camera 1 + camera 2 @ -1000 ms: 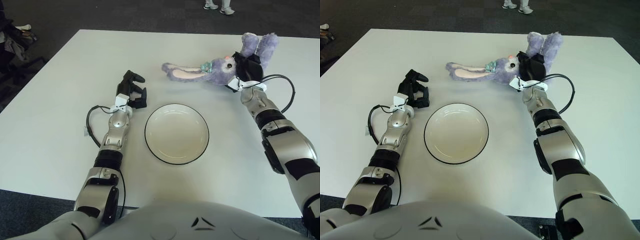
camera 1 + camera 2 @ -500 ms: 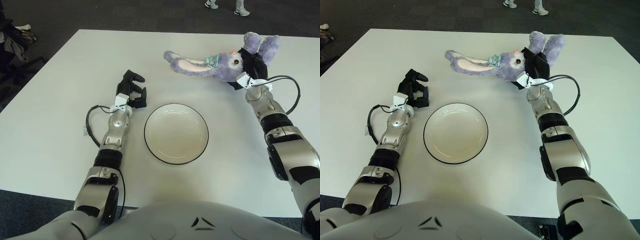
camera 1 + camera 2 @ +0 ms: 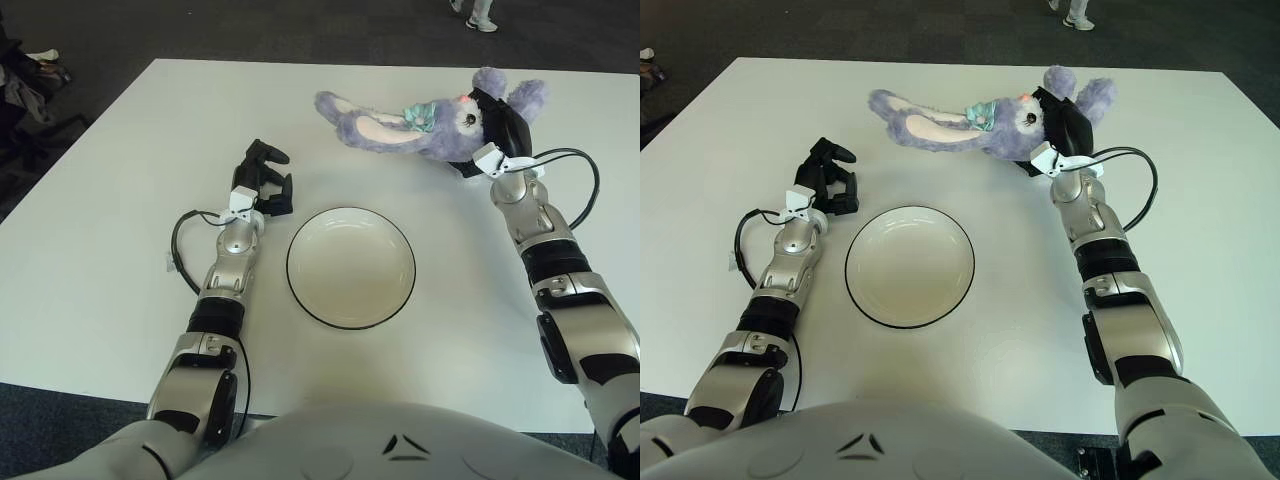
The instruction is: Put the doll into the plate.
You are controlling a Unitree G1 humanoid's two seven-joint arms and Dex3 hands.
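Observation:
A purple plush rabbit doll [image 3: 420,122] with long ears hangs in the air above the far right of the white table, ears pointing left. My right hand [image 3: 497,132] is shut on its body, just right of its head. The white plate [image 3: 351,266] with a dark rim sits at the table's middle, nearer to me and to the left of the doll. My left hand [image 3: 264,178] shows just left of the plate's far edge, fingers curled and holding nothing.
The white table [image 3: 90,230] spreads wide around the plate. A black cable [image 3: 578,180] loops off my right wrist. Dark floor lies beyond the far edge, where a person's feet [image 3: 478,14] stand. Some clutter [image 3: 25,85] shows at far left.
My right hand has lifted the doll off the table and carried it slightly right. The left hand has stayed put.

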